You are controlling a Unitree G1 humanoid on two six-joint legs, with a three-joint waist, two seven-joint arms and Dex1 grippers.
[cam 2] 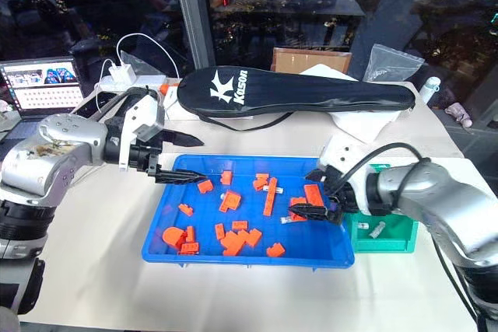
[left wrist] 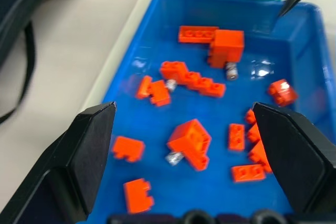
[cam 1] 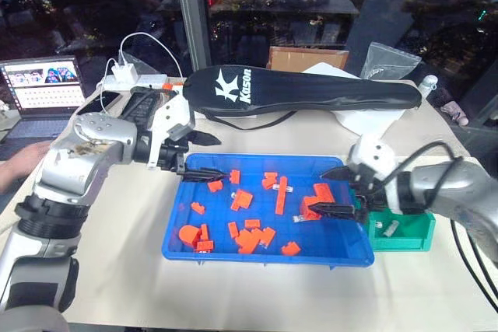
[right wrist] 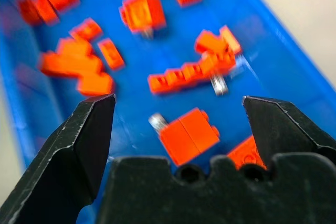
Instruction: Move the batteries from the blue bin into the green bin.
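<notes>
The blue bin (cam 1: 264, 256) lies mid-table, strewn with orange bricks (cam 1: 243, 200). Small silvery batteries lie among them: one battery (left wrist: 174, 157) against a brick, another (left wrist: 231, 71) by a big block, and one (right wrist: 156, 121) at the end of a two-brick piece. The green bin (cam 1: 416, 239) stands against the blue bin's right end with two batteries (cam 1: 391, 227) inside. My left gripper (cam 1: 208, 158) hovers open over the blue bin's far left corner. My right gripper (cam 1: 319, 190) hangs open over the bin's right part, nothing between its fingers.
A black racket cover (cam 1: 303, 91) lies across the table behind the bins. A laptop (cam 1: 43, 87), a white charger (cam 1: 124, 75) with cables and a person's hand (cam 1: 19, 162) are at the left. A cardboard box (cam 1: 307, 57) and a plastic bag (cam 1: 389, 60) sit at the back.
</notes>
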